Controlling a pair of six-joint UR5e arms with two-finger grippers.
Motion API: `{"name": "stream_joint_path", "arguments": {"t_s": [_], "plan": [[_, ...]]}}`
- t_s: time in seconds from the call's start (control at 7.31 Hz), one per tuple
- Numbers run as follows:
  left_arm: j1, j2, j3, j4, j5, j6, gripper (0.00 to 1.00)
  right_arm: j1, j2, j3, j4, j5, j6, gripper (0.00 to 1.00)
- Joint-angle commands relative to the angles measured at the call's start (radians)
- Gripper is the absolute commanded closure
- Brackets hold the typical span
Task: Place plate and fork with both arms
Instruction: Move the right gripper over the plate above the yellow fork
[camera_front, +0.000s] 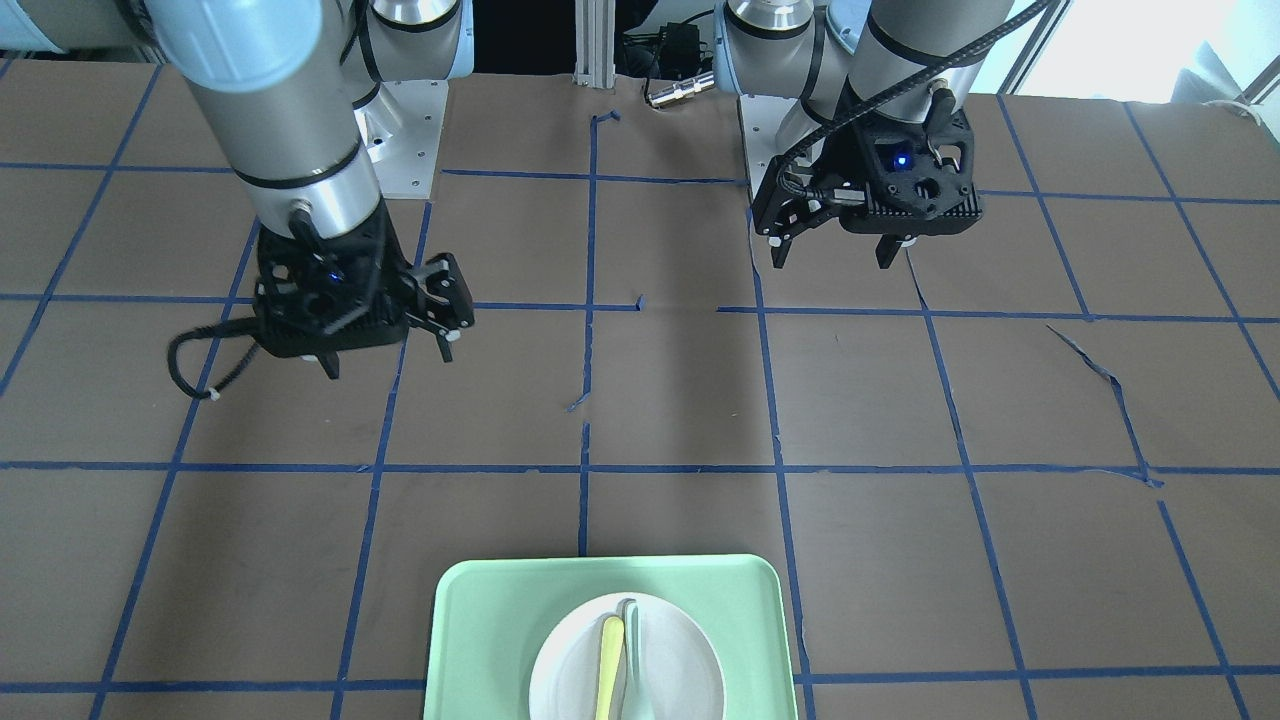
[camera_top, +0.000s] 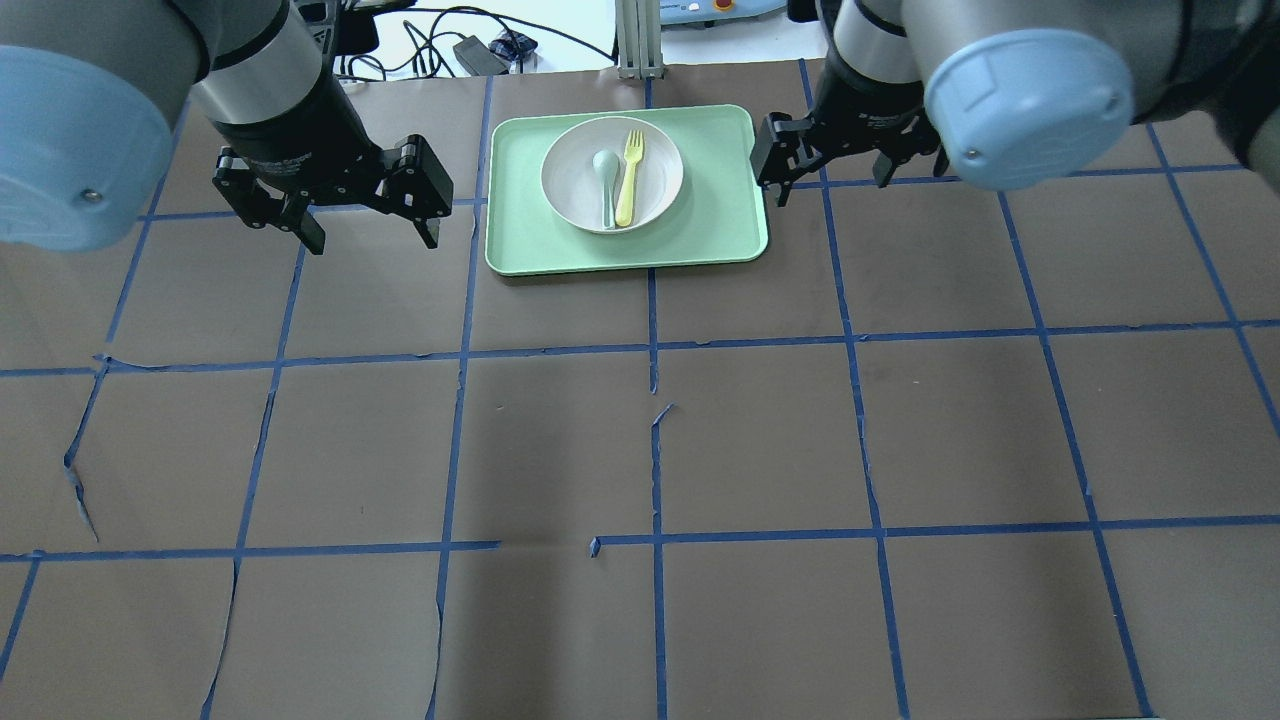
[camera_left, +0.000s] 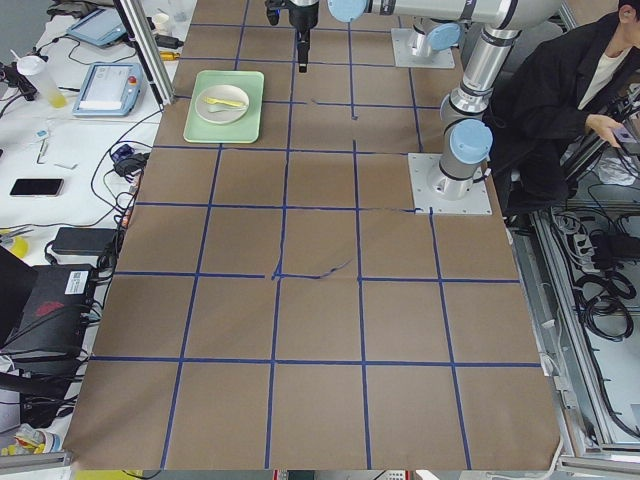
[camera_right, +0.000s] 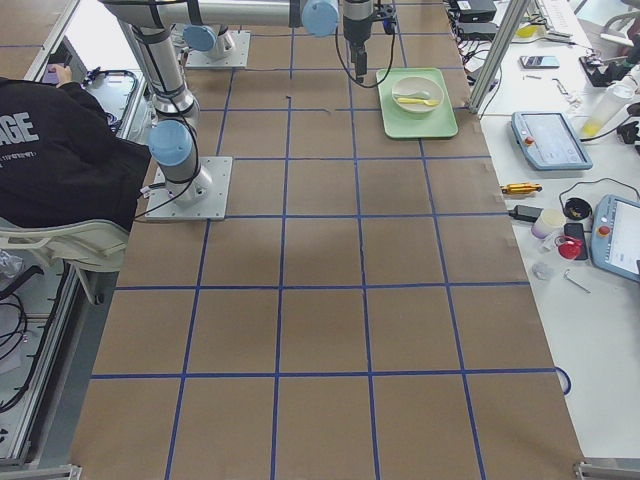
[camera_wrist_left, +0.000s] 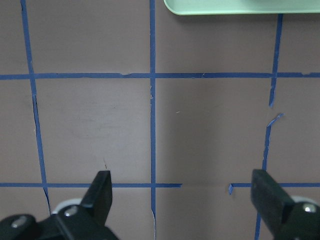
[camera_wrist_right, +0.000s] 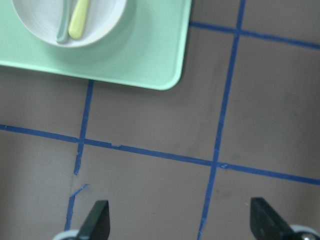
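The off-white plate (camera_top: 570, 175) sits on the mint-green tray (camera_top: 720, 225) at the table's far middle. The pale-yellow fork (camera_top: 630, 180) lies in the plate beside a grey-green spoon (camera_top: 606, 185). My left gripper (camera_top: 373, 240) hovers open and empty to the left of the tray. My right gripper (camera_top: 830, 185) hovers open and empty just off the tray's right edge. The right wrist view shows the plate (camera_wrist_right: 105, 20), the fork (camera_wrist_right: 79, 20) and the tray's corner (camera_wrist_right: 125, 65) ahead of its open gripper (camera_wrist_right: 180, 220). The left wrist view shows only the tray's edge (camera_wrist_left: 240, 6) beyond its open gripper (camera_wrist_left: 184, 195).
The table is brown paper with a blue tape grid, torn in places. A person in black (camera_left: 570, 90) sits behind the robot. Cables and devices lie past the table's far edge (camera_top: 480, 50).
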Motion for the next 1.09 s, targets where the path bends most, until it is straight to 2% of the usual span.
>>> {"name": "stream_joint_path", "arguments": {"t_s": [0.0, 0.14, 0.27, 0.41, 0.55, 0.68, 0.82, 0.96], "plan": [[0.005, -0.001, -0.001, -0.002, 0.003, -0.014, 0.0, 0.085, 0.291, -0.192, -0.128, 0.009, 0.083, 0.0], [0.005, -0.001, -0.003, 0.0, 0.003, -0.015, 0.0, 0.097, 0.427, -0.324, -0.142, 0.073, 0.108, 0.0], [0.005, -0.001, -0.003, 0.0, 0.003, -0.016, 0.0, 0.115, 0.534, -0.422, -0.142, 0.078, 0.182, 0.01], [0.005, 0.001, -0.003, 0.004, 0.001, -0.025, 0.0, 0.129, 0.603, -0.455, -0.165, 0.08, 0.306, 0.05], [0.005, -0.001, -0.003, 0.006, 0.0, -0.069, 0.0, 0.143, 0.649, -0.46, -0.238, 0.078, 0.4, 0.06], [0.005, -0.001, -0.005, 0.008, 0.0, -0.072, 0.0, 0.144, 0.671, -0.469, -0.25, 0.068, 0.415, 0.15], [0.008, -0.001, -0.005, 0.008, 0.0, -0.072, 0.0, 0.145, 0.68, -0.471, -0.25, 0.066, 0.416, 0.37], [0.008, -0.001, -0.005, 0.008, 0.0, -0.072, 0.0, 0.145, 0.68, -0.471, -0.251, 0.065, 0.416, 0.48]]}}
